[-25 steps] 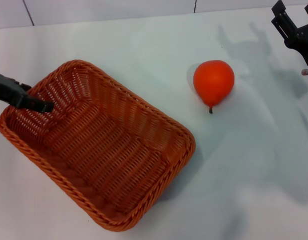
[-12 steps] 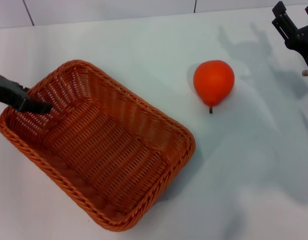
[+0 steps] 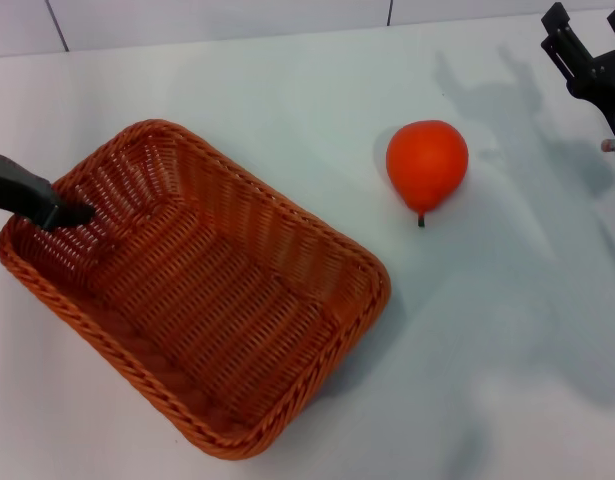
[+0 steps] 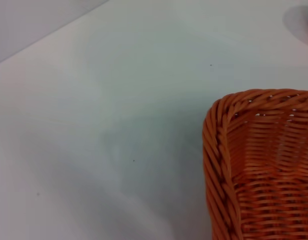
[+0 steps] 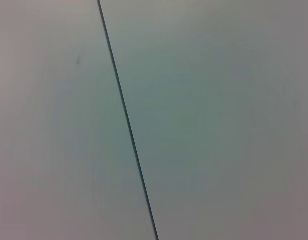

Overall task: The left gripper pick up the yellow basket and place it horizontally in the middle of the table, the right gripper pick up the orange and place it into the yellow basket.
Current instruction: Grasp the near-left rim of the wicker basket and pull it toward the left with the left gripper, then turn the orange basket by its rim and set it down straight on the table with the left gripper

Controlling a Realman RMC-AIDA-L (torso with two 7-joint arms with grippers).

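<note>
The basket [image 3: 372, 300] is orange-brown wicker and lies diagonally on the left half of the white table [image 3: 287, 80]. It is empty. My left gripper [image 3: 67, 213] is a slim black tip that reaches over the basket's left corner rim, with its end just inside. One basket corner also shows in the left wrist view [image 4: 216, 150]. The orange [image 3: 427, 162] lies on the table to the right of the basket, apart from it, stem toward me. My right gripper [image 3: 587, 35] hangs open and empty at the far right, well clear of the orange.
A dark seam [image 3: 390, 12] runs across the wall panels behind the table. The right wrist view shows only a pale surface with a dark seam [image 5: 126, 120]. Bare tabletop lies between the basket and the orange, and in front of the orange.
My left gripper tip has drawn back a little to the left, toward the basket's corner rim. The basket, the orange and the right gripper have hardly moved.
</note>
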